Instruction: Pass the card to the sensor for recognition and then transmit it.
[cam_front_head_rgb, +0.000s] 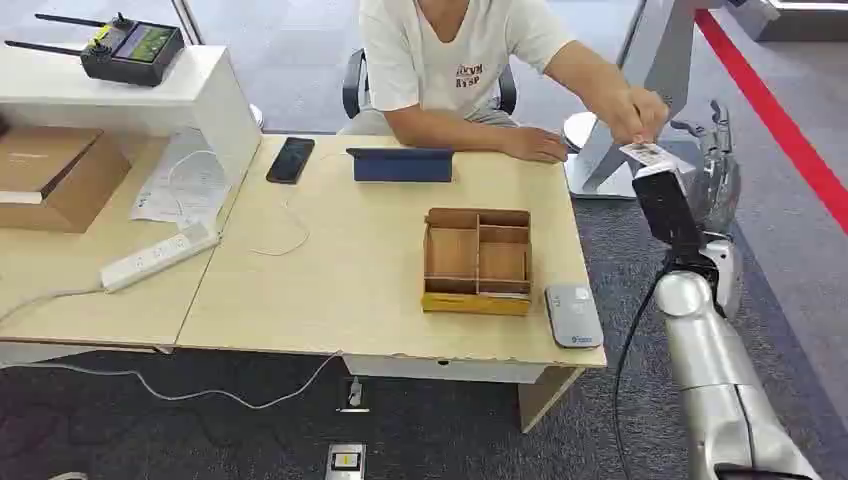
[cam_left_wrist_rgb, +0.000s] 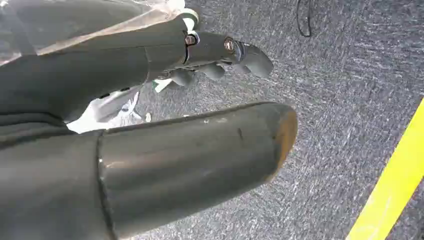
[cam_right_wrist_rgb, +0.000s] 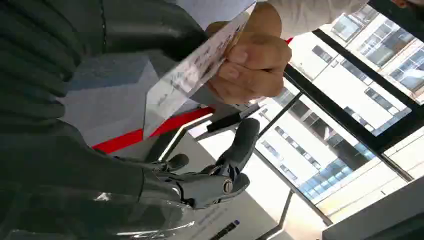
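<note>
At the right edge of the head view, the right hand (cam_front_head_rgb: 718, 160) is raised beside the worktop (cam_front_head_rgb: 350, 270), its dark fingers (cam_right_wrist_rgb: 240, 145) spread apart and grasping nothing. A person's hand (cam_front_head_rgb: 640, 112) holds the card (cam_front_head_rgb: 648, 153), a thin, flat, pale rectangle with small print, just above the black wrist camera at the right hand; in the right wrist view the card (cam_right_wrist_rgb: 192, 75) is pinched in the person's hand (cam_right_wrist_rgb: 252, 60), apart from the robot's fingers. Right of centre on the light wooden worktop sits a brown cardboard divider box (cam_front_head_rgb: 477, 260) with a yellow front edge; its compartments hold nothing visible. Just right of it lies a grey, rounded sensor pad (cam_front_head_rgb: 573, 315). Farther back stand a dark blue tablet case (cam_front_head_rgb: 401, 165) and a black phone (cam_front_head_rgb: 290, 159). The left hand (cam_left_wrist_rgb: 220, 57) hangs over grey, coarse carpet (cam_left_wrist_rgb: 350, 90), its fingers extended and holding nothing.
</note>
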